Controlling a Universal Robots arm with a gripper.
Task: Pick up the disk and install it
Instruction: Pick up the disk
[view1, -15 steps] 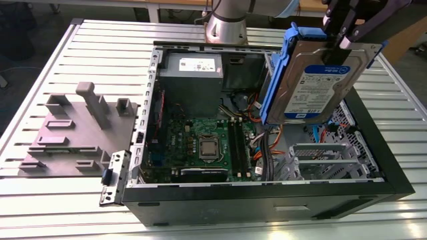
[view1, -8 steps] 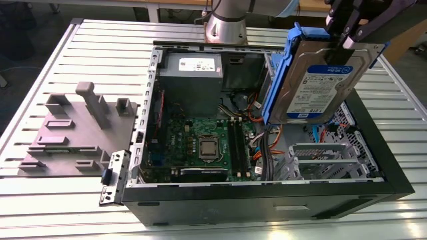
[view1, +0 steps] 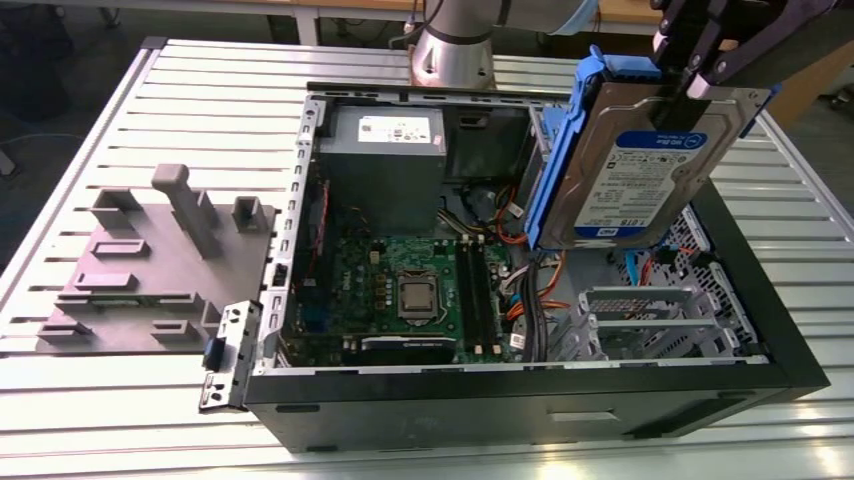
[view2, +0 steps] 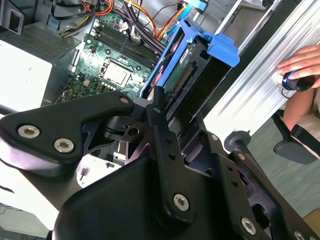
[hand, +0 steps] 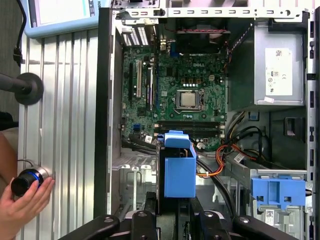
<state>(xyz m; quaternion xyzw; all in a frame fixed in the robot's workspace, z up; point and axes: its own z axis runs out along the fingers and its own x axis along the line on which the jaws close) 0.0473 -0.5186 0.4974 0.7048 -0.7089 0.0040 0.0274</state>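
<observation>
Exterior view shows one claw (view1: 697, 85) closed on the upper end of the one disk (view1: 638, 170), holding it tilted in the air above the drive-bay side of the single open computer case (view1: 534, 410) on the slatted table (view1: 134, 400). First wrist view shows a second blue carrier (hand: 277, 192) seated inside the case and one hand (hand: 20, 207) on a knob (hand: 27, 180) beside it.

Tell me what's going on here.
The arm's gripper is shut on the disk and holds it tilted in the air above the open computer case, over the end with the drive bays. The disk is not yet seated in the case. Off to the side of the case, a person's hand rests on a small round knob.
</observation>
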